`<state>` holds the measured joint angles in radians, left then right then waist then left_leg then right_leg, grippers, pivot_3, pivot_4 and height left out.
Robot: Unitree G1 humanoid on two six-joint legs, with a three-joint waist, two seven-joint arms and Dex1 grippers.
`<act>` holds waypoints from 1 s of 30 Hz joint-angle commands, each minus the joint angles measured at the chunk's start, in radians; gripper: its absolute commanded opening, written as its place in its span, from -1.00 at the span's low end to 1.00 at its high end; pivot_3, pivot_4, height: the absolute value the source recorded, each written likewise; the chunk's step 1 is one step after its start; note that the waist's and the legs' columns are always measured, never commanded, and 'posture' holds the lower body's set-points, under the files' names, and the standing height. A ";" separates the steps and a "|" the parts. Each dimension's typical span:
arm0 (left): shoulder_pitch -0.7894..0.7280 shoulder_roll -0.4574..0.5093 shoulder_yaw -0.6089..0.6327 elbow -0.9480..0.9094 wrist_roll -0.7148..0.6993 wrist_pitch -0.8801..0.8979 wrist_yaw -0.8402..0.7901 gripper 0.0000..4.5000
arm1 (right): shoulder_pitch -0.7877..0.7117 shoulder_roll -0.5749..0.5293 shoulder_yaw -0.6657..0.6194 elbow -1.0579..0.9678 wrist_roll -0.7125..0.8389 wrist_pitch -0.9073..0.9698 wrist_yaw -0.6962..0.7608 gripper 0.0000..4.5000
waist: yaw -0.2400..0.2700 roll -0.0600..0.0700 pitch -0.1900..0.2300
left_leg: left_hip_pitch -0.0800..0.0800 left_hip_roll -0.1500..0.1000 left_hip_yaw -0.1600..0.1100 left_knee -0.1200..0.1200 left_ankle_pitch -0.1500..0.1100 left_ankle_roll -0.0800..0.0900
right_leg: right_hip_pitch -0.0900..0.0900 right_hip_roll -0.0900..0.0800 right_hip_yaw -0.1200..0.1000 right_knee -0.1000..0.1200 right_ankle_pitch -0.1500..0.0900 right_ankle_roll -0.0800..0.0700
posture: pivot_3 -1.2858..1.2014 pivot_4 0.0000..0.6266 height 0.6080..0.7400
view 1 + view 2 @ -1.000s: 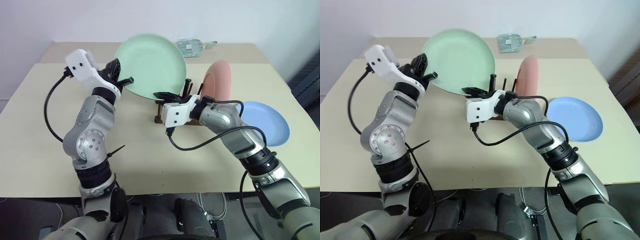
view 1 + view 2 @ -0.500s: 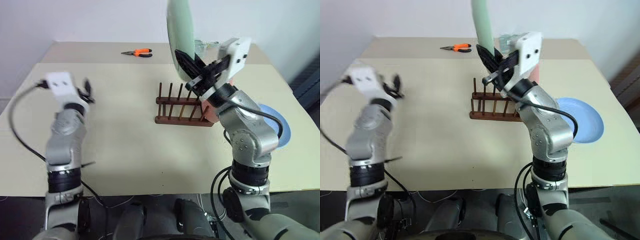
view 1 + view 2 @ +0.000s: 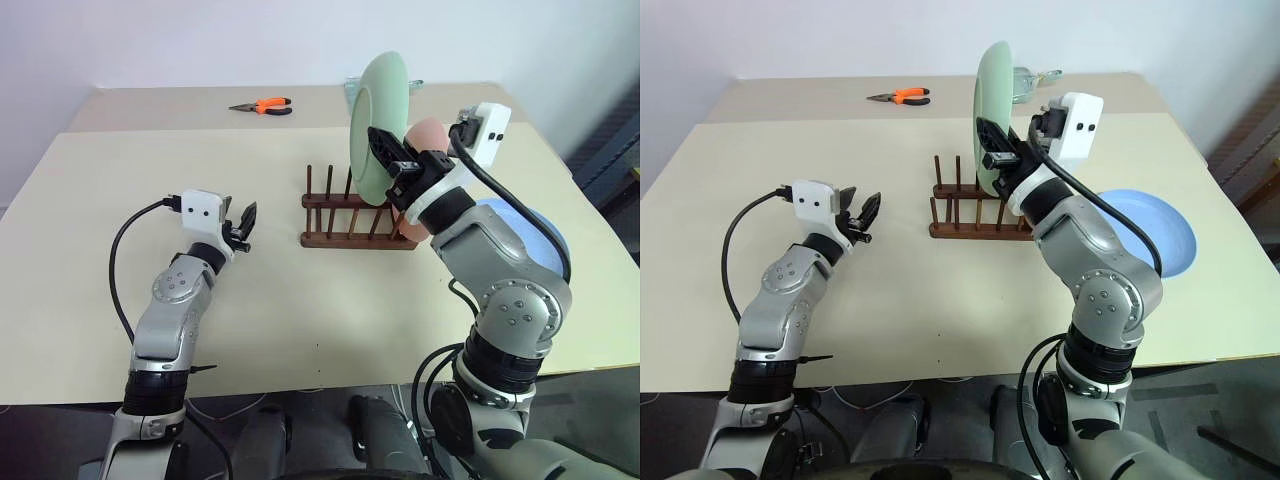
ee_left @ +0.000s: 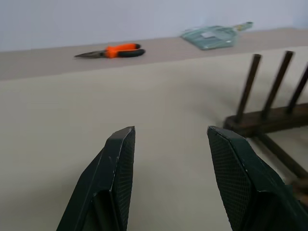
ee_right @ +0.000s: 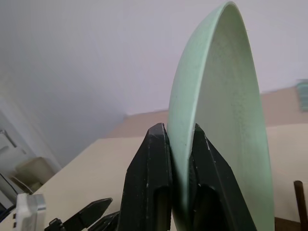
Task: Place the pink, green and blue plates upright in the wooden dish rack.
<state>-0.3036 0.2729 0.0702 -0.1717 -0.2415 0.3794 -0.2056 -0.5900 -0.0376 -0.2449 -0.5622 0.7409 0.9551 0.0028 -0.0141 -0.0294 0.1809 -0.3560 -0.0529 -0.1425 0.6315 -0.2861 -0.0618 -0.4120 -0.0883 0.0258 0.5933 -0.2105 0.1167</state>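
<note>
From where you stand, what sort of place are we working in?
Probably a lab or workshop test bench, not a kitchen: a bare beige table against a plain wall, orange pliers lying at the back, and the wooden dish rack and a few plates set out.

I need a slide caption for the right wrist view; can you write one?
Right gripper pinching the rim of the green plate, held upright on edge.
</note>
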 commanded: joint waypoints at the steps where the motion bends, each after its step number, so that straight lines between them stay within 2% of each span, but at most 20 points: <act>1: 0.020 -0.004 -0.006 -0.081 -0.035 -0.022 -0.055 0.07 | -0.009 -0.009 -0.012 -0.004 0.025 -0.009 -0.029 -1.00 | 0.000 0.000 0.000 | 0.000 0.000 0.000 0.000 0.000 0.000 | 0.000 0.000 0.000 0.000 0.000 0.000 | 0.03 -0.52 1.00; 7: 0.062 0.016 -0.047 -0.145 -0.081 0.004 -0.175 0.07 | -0.013 -0.011 -0.011 0.020 0.054 0.014 -0.075 -1.00 | 0.000 0.001 0.000 | 0.000 0.000 0.000 0.000 0.000 0.000 | 0.000 0.000 0.000 0.000 0.000 0.000 | 0.03 -0.52 1.00; 15: 0.102 0.096 -0.106 -0.208 -0.123 0.058 -0.320 0.07 | -0.012 -0.010 -0.018 0.041 0.094 0.048 -0.131 -1.00 | -0.001 0.002 0.000 | 0.000 0.000 0.000 0.000 0.000 0.000 | 0.000 0.000 0.000 0.000 -0.002 -0.003 | 0.03 -0.52 1.00; 19: 0.107 0.106 -0.128 -0.211 -0.109 0.059 -0.329 0.09 | -0.018 -0.027 -0.006 0.053 0.090 0.054 -0.128 -0.30 | -0.001 0.002 0.000 | 0.000 0.000 0.000 0.000 0.000 0.000 | 0.000 0.000 0.000 0.000 -0.002 -0.002 | 0.03 -0.52 1.00; 22: 0.108 0.102 -0.130 -0.213 -0.113 0.061 -0.327 0.09 | -0.029 -0.058 0.015 0.056 0.067 0.044 -0.110 0.35 | -0.002 0.003 0.000 | 0.000 0.000 0.000 0.000 0.000 0.000 | 0.000 0.000 0.000 0.000 -0.002 -0.002 | 0.03 -0.52 1.00; 24: 0.111 0.100 -0.136 -0.214 -0.111 0.060 -0.325 0.09 | -0.043 -0.169 0.108 0.038 -0.029 0.005 -0.033 0.75 | -0.001 0.004 0.001 | 0.000 0.000 0.000 0.000 0.000 0.000 | 0.000 0.000 0.000 0.000 -0.002 -0.002 | 0.03 -0.52 1.00; 30: 0.110 0.085 -0.156 -0.224 -0.112 0.064 -0.322 0.09 | -0.085 -0.479 0.320 0.025 -0.291 -0.219 0.216 0.75 | -0.001 0.004 0.001 | -0.001 0.000 0.001 0.000 0.000 0.000 | 0.001 0.000 0.000 -0.003 -0.004 0.002 | 0.03 -0.52 1.00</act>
<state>-0.1902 0.3652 -0.0745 -0.3542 -0.3537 0.4490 -0.5276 -0.6536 -0.4788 0.0443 -0.4934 0.5147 0.8197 0.1486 -0.0149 -0.0255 0.1821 -0.3564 -0.0527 -0.1419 0.6313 -0.2860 -0.0614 -0.4105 -0.0885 0.0256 0.5898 -0.2148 0.1185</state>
